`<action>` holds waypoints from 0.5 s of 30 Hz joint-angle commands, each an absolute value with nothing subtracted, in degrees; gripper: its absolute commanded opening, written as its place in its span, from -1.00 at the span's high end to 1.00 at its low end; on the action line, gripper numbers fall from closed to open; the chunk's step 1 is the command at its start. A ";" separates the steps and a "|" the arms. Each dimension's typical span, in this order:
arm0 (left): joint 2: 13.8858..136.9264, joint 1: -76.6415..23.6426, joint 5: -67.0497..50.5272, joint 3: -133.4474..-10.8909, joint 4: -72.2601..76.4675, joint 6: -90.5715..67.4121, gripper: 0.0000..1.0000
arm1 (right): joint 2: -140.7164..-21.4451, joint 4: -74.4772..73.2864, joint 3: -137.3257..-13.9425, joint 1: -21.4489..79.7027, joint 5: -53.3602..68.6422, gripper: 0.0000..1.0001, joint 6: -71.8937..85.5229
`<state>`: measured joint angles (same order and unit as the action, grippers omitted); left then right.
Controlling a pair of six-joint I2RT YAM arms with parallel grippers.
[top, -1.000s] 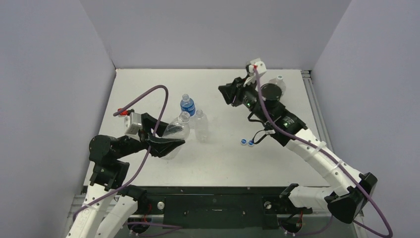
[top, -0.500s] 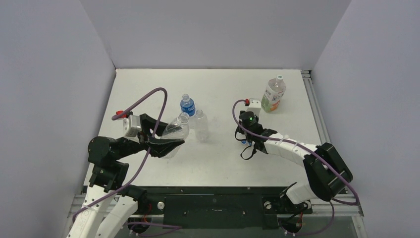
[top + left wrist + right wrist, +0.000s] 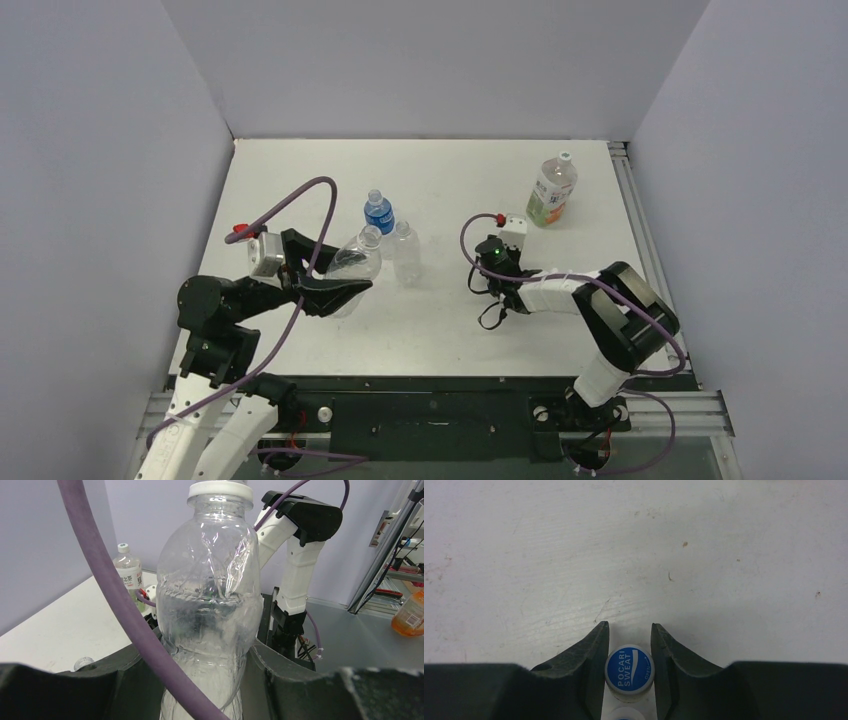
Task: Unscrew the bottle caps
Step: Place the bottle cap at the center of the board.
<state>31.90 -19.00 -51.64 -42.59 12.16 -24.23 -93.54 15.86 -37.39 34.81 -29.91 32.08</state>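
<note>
My left gripper (image 3: 345, 287) is shut on a plain clear bottle (image 3: 357, 262) and holds it tilted above the table. In the left wrist view this bottle (image 3: 210, 605) fills the space between the fingers (image 3: 300, 680), and its top is a white ring. My right gripper (image 3: 492, 278) is low on the table. In the right wrist view its fingers (image 3: 589, 665) press both sides of a blue cap (image 3: 629, 669) marked POCARI SWEAT. A second cap (image 3: 625, 714) lies close to it. The blue-labelled bottle (image 3: 378, 212) stands on the table, and a second plain bottle (image 3: 404, 254) stands beside it.
The wider orange-and-green-labelled bottle (image 3: 551, 190) with a white cap (image 3: 565, 157) stands at the far right; it also shows in the left wrist view (image 3: 129, 577). Grey walls close the table's left, back and right sides. A purple cable (image 3: 300, 195) loops over my left arm.
My right arm has swung down from high beside the orange-and-green bottle to the table, over the two loose caps. My left gripper and its bottle have not moved.
</note>
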 commanded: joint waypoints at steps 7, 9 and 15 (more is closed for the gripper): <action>32.47 -18.81 -49.92 -44.34 13.70 -23.55 1.00 | -95.14 18.49 -37.21 34.38 -31.75 0.36 35.27; 32.58 -18.82 -49.83 -44.37 13.75 -23.55 1.00 | -94.32 17.98 -37.25 34.37 -31.36 0.19 35.06; 32.62 -18.81 -49.19 -44.40 14.14 -23.95 1.00 | -90.23 14.22 -38.57 34.38 -30.52 -0.29 33.56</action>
